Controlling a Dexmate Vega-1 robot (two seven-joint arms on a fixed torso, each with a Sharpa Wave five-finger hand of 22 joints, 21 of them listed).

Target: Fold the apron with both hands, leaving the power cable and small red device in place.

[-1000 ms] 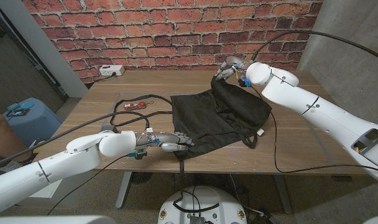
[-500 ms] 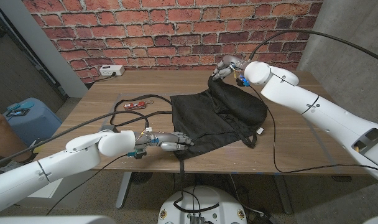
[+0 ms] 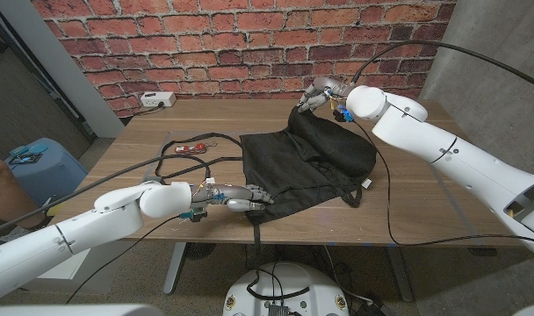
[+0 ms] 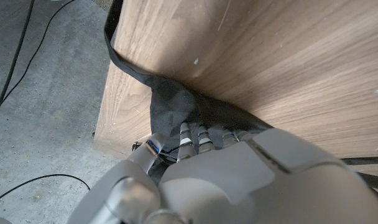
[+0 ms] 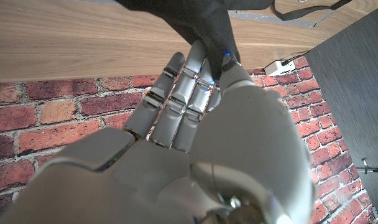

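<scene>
Black cloth, the apron [image 3: 306, 167], lies spread across the middle of the wooden table [image 3: 425, 211] in the head view, partly lifted at its far corner. The right hand [image 3: 316, 95], at the upper centre of the frame, pinches that raised corner between thumb and fingers [image 5: 188, 74]. The left hand [image 3: 241, 198], low and left of centre, presses its fingers [image 4: 188, 134] on the near left edge of the apron. The apron's strap loops at centre left, beside the small red device [image 3: 192, 148].
</scene>
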